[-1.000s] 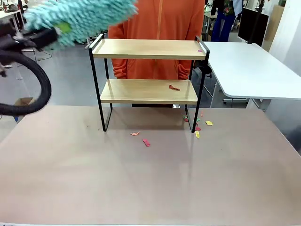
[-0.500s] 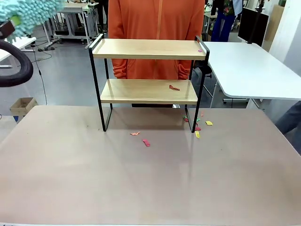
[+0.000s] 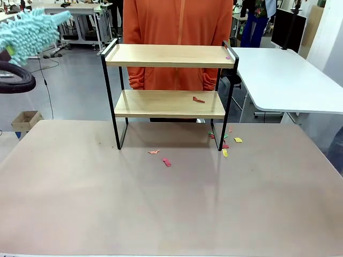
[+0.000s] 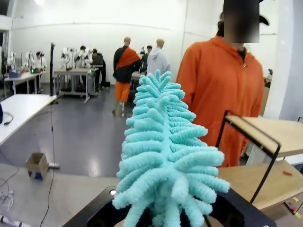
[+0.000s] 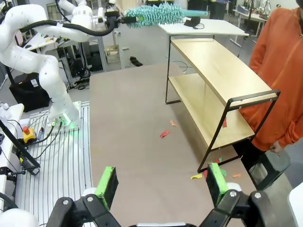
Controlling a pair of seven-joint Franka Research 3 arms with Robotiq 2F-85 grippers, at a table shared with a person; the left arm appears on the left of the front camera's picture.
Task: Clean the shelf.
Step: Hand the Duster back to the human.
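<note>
The shelf (image 3: 169, 88) stands at the table's (image 3: 171, 203) far edge. Left gripper (image 5: 115, 20): clamped on a teal duster (image 3: 29, 35), raised left of the shelf. Right gripper (image 5: 161, 184): jaws fully spread, empty, facing the shelf.

Front view across the table (image 3: 171, 203), both wrist views angled toward the shared shelf (image 3: 169, 56).

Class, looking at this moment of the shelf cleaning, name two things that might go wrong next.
1. The fluffy turquoise duster in the left hand may sweep the red paper scrap off the two-tier wooden shelf with black frame onto the brown table, adding litter.
2. A hard swipe might tip the light shelf toward the person in orange.
</note>
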